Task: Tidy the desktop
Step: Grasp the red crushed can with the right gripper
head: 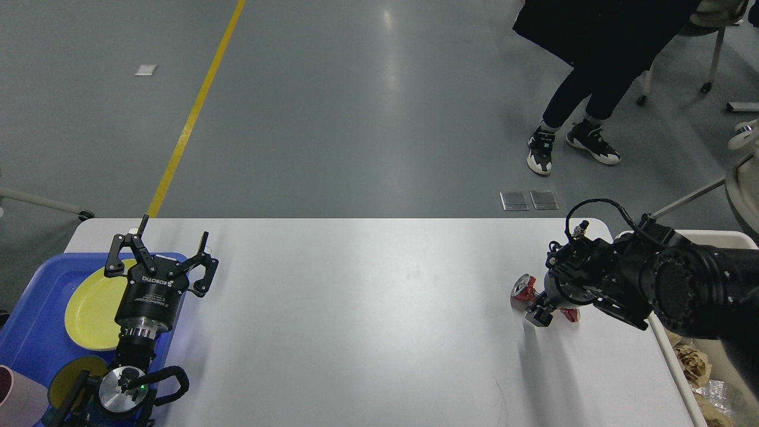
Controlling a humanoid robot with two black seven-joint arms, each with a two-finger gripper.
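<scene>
Desktop: white tabletop [367,320] fills the lower half of the head view, mostly bare across its middle; what there is to handle sits at its two ends.

Red can: small crushed red can [523,287] lies on its side near the right end of the desktop, its silvery round end facing left. A second patch of red shows just past the gripper, so the can appears to run beneath it.

Right gripper: right gripper [541,313] points down over the can, low to the surface. One dark finger [537,317] is seen in front of the can; the other is hidden, so I cannot tell how wide it is spread or whether it has a grip. Its low, straddling pose suggests a pick-up of the can is in hand.

Beige bin: beige bin [699,238] stands just off the right edge of the desktop, with crumpled paper and foil inside. Judged from its contents and nearness, it is the likely place for the can.

Left gripper: left gripper [159,255] is spread wide and grips nothing, raised at the left end over the tray edge, well apart from the can. It looks parked, out of the working arm's way.

Blue tray: blue tray [35,332] sits at the left end, carrying a yellow plate [89,308], a smaller dark-yellow disc and a pinkish cup at the corner.

Background: person's legs [569,112] stand on the grey floor beyond the far edge, clear of the arms.
</scene>
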